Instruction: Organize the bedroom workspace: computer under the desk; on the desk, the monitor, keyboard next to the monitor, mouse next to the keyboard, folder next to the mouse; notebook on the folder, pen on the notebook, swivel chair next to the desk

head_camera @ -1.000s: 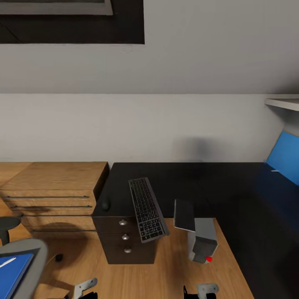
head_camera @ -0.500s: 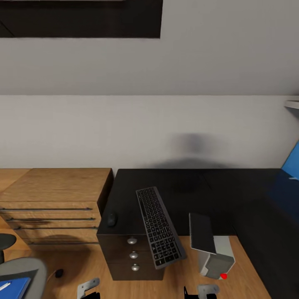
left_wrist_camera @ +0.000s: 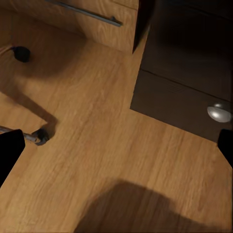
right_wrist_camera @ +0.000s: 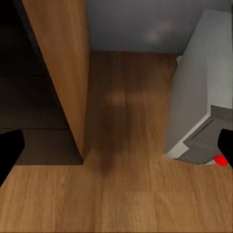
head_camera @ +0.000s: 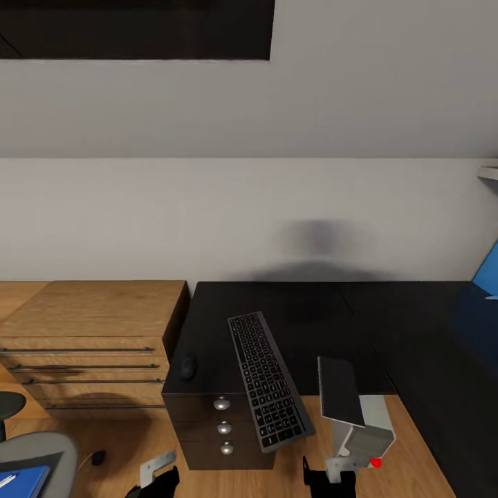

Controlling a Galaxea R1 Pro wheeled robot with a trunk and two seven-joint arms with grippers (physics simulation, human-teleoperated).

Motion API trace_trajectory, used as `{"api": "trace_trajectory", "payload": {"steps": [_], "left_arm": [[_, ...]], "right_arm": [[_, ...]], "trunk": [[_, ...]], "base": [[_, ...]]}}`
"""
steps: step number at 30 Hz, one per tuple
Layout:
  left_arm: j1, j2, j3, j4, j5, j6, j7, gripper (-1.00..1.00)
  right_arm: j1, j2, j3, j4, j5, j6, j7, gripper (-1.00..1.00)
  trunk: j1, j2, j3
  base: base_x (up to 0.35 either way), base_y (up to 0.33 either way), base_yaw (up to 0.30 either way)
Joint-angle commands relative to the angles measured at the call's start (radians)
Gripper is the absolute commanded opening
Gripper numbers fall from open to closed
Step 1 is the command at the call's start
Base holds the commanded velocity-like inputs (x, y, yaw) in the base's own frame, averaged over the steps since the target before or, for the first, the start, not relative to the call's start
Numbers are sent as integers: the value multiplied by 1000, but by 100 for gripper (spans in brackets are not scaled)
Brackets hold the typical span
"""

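Left wrist view shows the left fingers (left_wrist_camera: 10, 153) as two dark tips at opposite edges of the picture, spread wide with bare wooden floor (left_wrist_camera: 97, 145) between them, so they are released and carry nothing. The right fingers (right_wrist_camera: 10, 150) look the same in the right wrist view: wide apart, empty, with the grey computer (right_wrist_camera: 199, 97) standing on the floor just ahead.

Farther out, the head view shows both arms low at the near edge. The keyboard (head_camera: 268, 378) lies on the black worktop (head_camera: 304, 311), but slanted, with its near end hanging past the front edge above the drawer knobs (head_camera: 222, 403). The mouse (head_camera: 187, 365) sits on the worktop near its left end, somewhat apart from the keyboard. The computer (head_camera: 360, 429) is on the floor in the knee space, under the front edge of the worktop.

By my reading, the computer, keyboard and mouse are roughly placed, though the keyboard wants straightening. The swivel chair (head_camera: 31, 453) is at the lower left, away from the worktop, with a blue folder (head_camera: 17, 481) on its seat, so that move, the notebook and pen stack and the chair remain. A blue item (head_camera: 487, 273) at the right edge I cannot identify.
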Motion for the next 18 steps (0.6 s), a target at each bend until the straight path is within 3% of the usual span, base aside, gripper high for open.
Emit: {"api": "trace_trajectory", "payload": {"steps": [1,8,18], "left_arm": [[0,-7,-8,-2,4,-7,8,100],[0,-10,-4,-1,7,55,10,100],[0,-5,-7,3,13,98,9,100]], "right_arm": [[-1,1,7,-39,-8,0,-7,100],[-1,2,4,-99,-13,4,-8,100],[-1,7,9,-38,-8,2,-4,100]], "trunk": [[4,-8,-4],[31,-57,-26],[69,-127,-58]], "base": [[0,0,0],[0,0,0],[-1,0,0]]}}
